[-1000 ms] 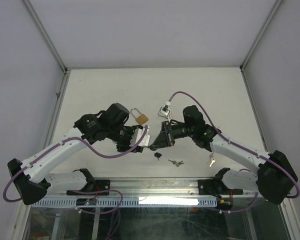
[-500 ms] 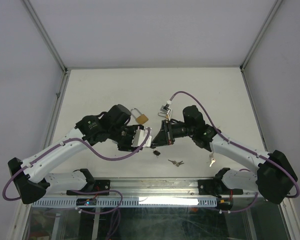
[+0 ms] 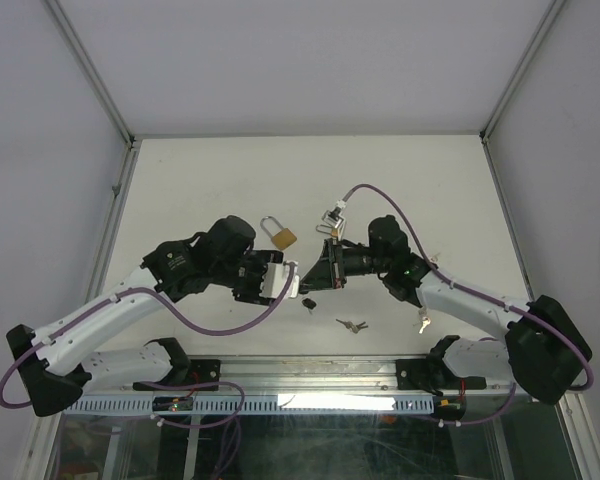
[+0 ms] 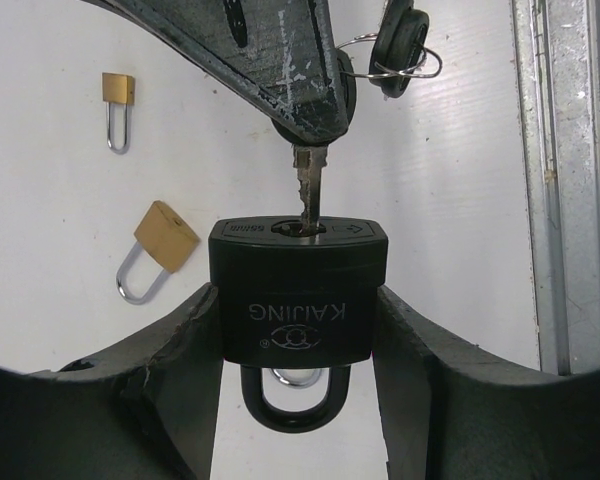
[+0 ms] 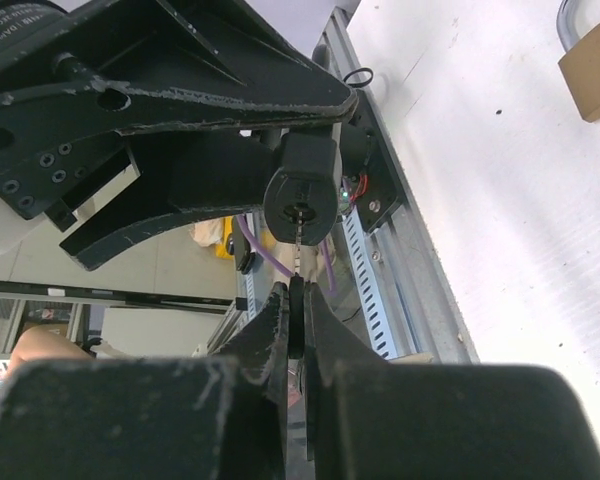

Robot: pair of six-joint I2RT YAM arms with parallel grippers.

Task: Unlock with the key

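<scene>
- Two end effectors faced each other tip to tip, well above the near middle of the white surface [image 3: 400, 170].
- The left end effector [image 4: 298, 330] was clamped on the black padlock [image 4: 298, 290]. One finger [image 4: 180, 350] pressed against each side of the body, and the shackle pointed back toward the wrist camera.
- The shackle looked seated in the body at both legs.
- The right end effector [image 5: 296, 300] was squeezed almost flat, pinching the head of the key [image 4: 308, 185].
- The key's blade stood in the keyhole on the padlock's end face, with part of the blade showing outside it.
- A ring [image 4: 420, 65] carrying a black-headed spare key [image 4: 400, 38] hung beside the right end effector.
- One brass padlock [image 4: 165, 238] lay tilted on the surface, apart from the black one. A smaller brass padlock [image 4: 118, 90] lay farther off.
- A small bunch of keys [image 3: 352, 324] lay near the front edge of the surface, and a single loose key [image 3: 423, 320] lay beside the right arm.
</scene>
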